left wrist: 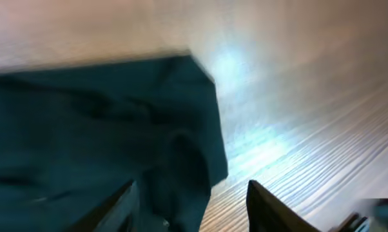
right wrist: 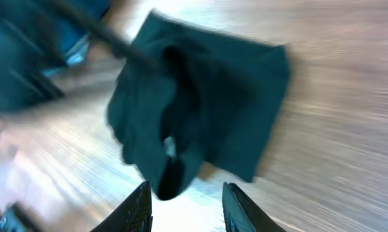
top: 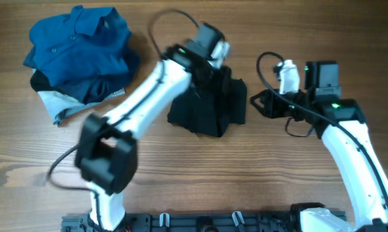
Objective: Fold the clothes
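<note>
shirt (top: 207, 109), black and bundled compact, lies mid-table (top: 181, 167) toward the far edge, directly under the left gripper (left wrist: 194, 206), jaws spread and pinching nothing, while the right gripper (right wrist: 187, 206), likewise spread and empty, stands just off its right side, apart.

No readable text, label, brand, number or sign in any view. Black shirt (top: 213, 115), centre of overhead frame: plain, no print visible. Blue shirt pile (top: 78, 45), upper left: light grey fabric at lower left edge, any print too small to read. Both wrist views motion-blurred, nothing legible.
</note>
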